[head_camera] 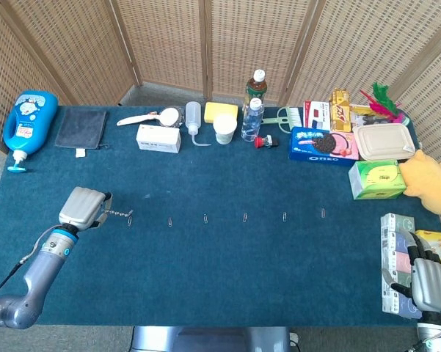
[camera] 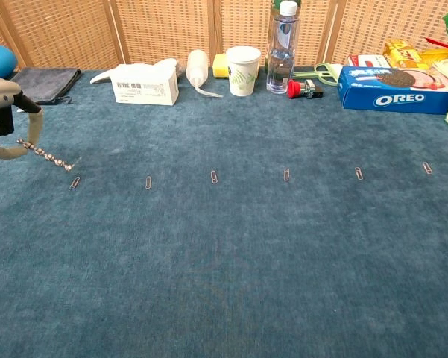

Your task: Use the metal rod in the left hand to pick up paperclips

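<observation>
1. Cup (camera: 243, 70) and bottle (camera: 283, 46) stand well beyond my fingers; what they hold I cannot tell.
2. My left hand (head_camera: 83, 208) has its fingers clamped on the metal rod (camera: 51, 158), thin and knobbly, tip just above the nearest paperclip (camera: 74, 183).
3. My right hand (head_camera: 429, 282) rests curled, gripping nothing, by the tabletop (head_camera: 227, 271) edge.

"OREO" reads on the blue cookie box (camera: 399, 89).

Head view looks steeply down from above on the whole worktop (head_camera: 220, 279); chest view sits low and near, facing the back screen. Both share the paperclip row (head_camera: 225, 216) (camera: 250, 176).
</observation>
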Controlling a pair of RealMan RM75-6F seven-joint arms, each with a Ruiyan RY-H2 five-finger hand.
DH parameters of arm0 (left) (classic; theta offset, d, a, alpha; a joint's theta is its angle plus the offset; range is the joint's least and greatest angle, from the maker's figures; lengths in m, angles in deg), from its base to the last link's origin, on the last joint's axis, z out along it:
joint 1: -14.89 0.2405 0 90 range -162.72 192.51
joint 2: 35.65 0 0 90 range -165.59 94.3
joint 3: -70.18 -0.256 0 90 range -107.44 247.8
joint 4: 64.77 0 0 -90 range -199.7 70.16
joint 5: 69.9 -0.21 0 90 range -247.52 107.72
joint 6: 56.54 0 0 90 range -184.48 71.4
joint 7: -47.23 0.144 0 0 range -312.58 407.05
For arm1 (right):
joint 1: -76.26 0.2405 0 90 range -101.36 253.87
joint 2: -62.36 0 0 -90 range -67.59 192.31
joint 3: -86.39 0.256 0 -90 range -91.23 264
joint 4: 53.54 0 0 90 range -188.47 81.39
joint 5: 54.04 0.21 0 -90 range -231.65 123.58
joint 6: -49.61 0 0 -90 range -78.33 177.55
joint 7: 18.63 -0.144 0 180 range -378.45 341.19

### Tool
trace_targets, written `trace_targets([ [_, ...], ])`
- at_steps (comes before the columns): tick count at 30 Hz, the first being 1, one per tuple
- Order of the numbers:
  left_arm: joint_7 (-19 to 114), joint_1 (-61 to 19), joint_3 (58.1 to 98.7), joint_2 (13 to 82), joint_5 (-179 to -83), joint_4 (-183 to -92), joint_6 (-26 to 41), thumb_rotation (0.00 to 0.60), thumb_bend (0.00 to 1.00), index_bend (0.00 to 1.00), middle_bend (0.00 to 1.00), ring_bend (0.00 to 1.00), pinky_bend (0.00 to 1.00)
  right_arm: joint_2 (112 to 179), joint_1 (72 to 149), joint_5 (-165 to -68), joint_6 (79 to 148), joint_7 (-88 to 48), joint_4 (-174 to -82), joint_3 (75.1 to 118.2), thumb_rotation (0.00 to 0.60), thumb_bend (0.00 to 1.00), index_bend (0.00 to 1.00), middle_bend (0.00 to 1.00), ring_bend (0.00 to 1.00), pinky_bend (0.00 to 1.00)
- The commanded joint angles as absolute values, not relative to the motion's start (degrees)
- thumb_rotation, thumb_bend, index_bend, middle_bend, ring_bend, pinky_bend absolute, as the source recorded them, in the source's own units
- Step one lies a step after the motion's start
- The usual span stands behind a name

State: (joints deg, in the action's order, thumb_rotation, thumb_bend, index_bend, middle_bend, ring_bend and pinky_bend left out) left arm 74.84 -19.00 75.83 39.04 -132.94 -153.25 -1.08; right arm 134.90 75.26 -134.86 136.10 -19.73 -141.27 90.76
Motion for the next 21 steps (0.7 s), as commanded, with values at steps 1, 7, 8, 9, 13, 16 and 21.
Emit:
trace_targets([
  [1,75.56,-19.36,75.46,40.01,-132.05,-152.29,-1.51,0.600,0.68,0.63,1.00,1.00,1.00,134.94,75.28,-134.75,135.94,-19.74,-141.18,90.77,0.600,0.27,0.09,0.19,0.15,0.26],
  [7,75.67,-19.81,75.03,41.85,-131.19,-150.62,-1.89,0.600,0.68,0.63,1.00,1.00,1.00,135.01,75.44,-134.51,135.58,-19.37,-141.25,90.94,0.600,0.27,0.09,0.19,0.15,0.26],
  [8,75.66,-19.84,74.97,41.96,-131.21,-150.54,-1.85,0.600,0.68,0.63,1.00,1.00,1.00,135.01,75.45,-134.48,135.55,-19.34,-141.25,90.95,0.600,0.27,0.09,0.19,0.15,0.26],
  [9,75.63,-19.89,74.92,42.08,-131.27,-150.47,-1.77,0.600,0.68,0.63,1.00,1.00,1.00,135.04,75.46,-134.41,135.49,-19.32,-141.27,90.97,0.600,0.27,0.09,0.19,0.15,0.26],
  [13,75.01,-19.92,74.98,42.04,-131.76,-150.74,-1.30,0.600,0.68,0.63,1.00,1.00,1.00,135.10,75.48,-134.31,135.35,-19.28,-141.24,90.98,0.600,0.27,0.09,0.19,0.15,0.26],
  [16,74.12,-19.85,75.32,41.49,-132.19,-151.51,-0.77,0.600,0.68,0.63,1.00,1.00,1.00,135.09,75.47,-134.28,135.34,-19.26,-141.23,91.01,0.600,0.27,0.09,0.19,0.15,0.26],
  [21,73.54,-19.86,75.62,40.10,-133.50,-153.28,0.31,0.600,0.68,0.63,1.00,1.00,1.00,135.11,75.45,-134.23,135.37,-19.40,-141.18,91.09,0.600,0.27,0.09,0.19,0.15,0.26],
])
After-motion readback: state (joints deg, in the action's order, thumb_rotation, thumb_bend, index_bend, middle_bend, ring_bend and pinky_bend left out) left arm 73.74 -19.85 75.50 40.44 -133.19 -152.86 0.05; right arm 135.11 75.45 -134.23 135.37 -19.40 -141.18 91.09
